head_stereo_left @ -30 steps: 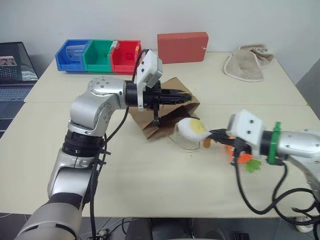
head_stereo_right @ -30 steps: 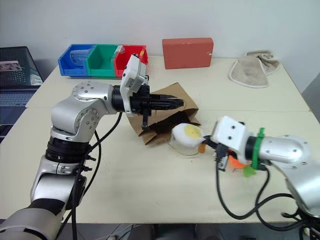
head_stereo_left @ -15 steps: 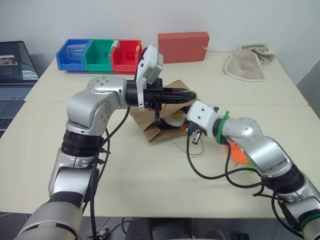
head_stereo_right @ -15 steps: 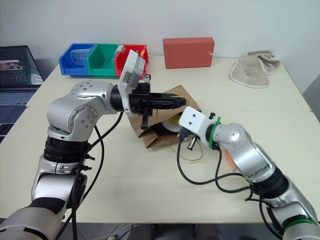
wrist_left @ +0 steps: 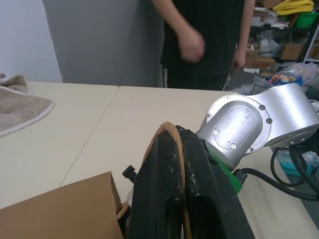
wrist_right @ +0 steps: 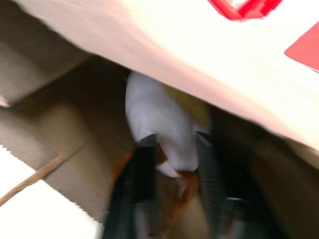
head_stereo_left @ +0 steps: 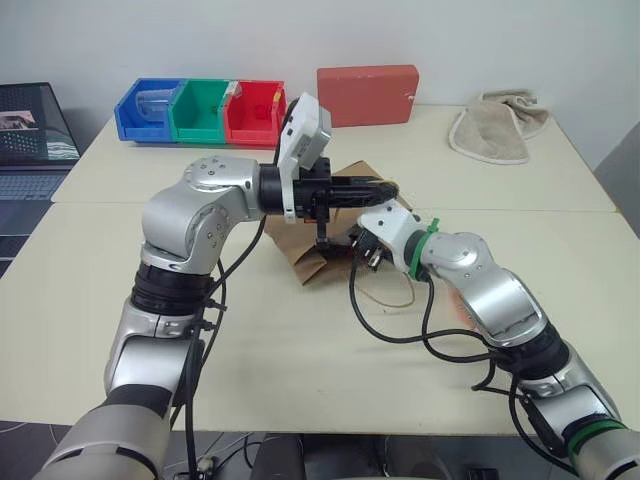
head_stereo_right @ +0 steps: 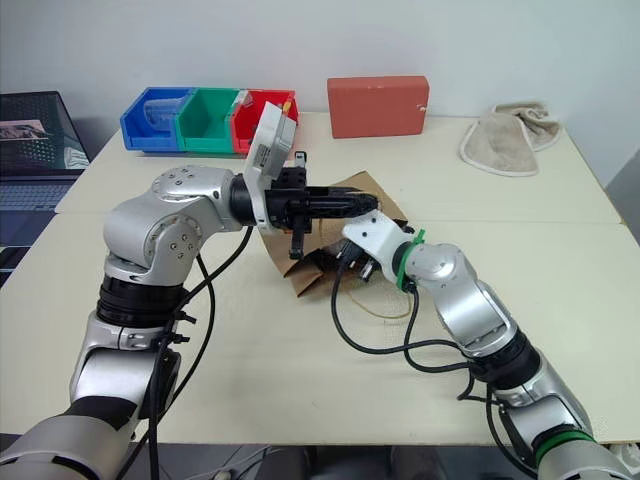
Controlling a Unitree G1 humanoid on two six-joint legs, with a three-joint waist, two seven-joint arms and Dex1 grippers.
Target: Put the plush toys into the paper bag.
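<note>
A white egg toy (wrist_right: pixel 159 124) with a yellow yolk sits inside the mouth of a brown paper bag (head_stereo_left: pixel 305 255), its brown feet toward the opening. The bag lies on its side near the middle of the bench (head_stereo_left: pixel 250 370), with its mouth facing the bench's right edge.

The right fingers (wrist_right: pixel 172 169) are parted, one on each side of the egg toy's lower end, reaching into the bag's mouth. Whether they press on the toy or have let it go cannot be told, as this close view is blurred. From the head views, the right arm stretches across from the right side of the bench, and its wrist sits just at the bag's opening.

The left fingers (wrist_left: pixel 177 164) are clenched together on a thin tan twine handle (wrist_left: pixel 164 130), which loops up over their tips. They point level toward the right and hold the upper edge of the bag raised, just above the right wrist. A second twine handle (head_stereo_left: pixel 385 300) lies loose on the bench beside the bag's mouth.

A little orange (head_stereo_left: pixel 462 312) shows on the bench behind the right forearm; what it is cannot be told.

Along the bench's far edge stand three joined bins (head_stereo_left: pixel 200 110), blue, green and red, then a red box (head_stereo_left: pixel 367 94), and a beige towel (head_stereo_left: pixel 495 125) near the far right corner. A laptop (head_stereo_left: pixel 28 140) sits off the left edge. A person in dark clothes (wrist_left: pixel 204 42) stands beyond the bench.
</note>
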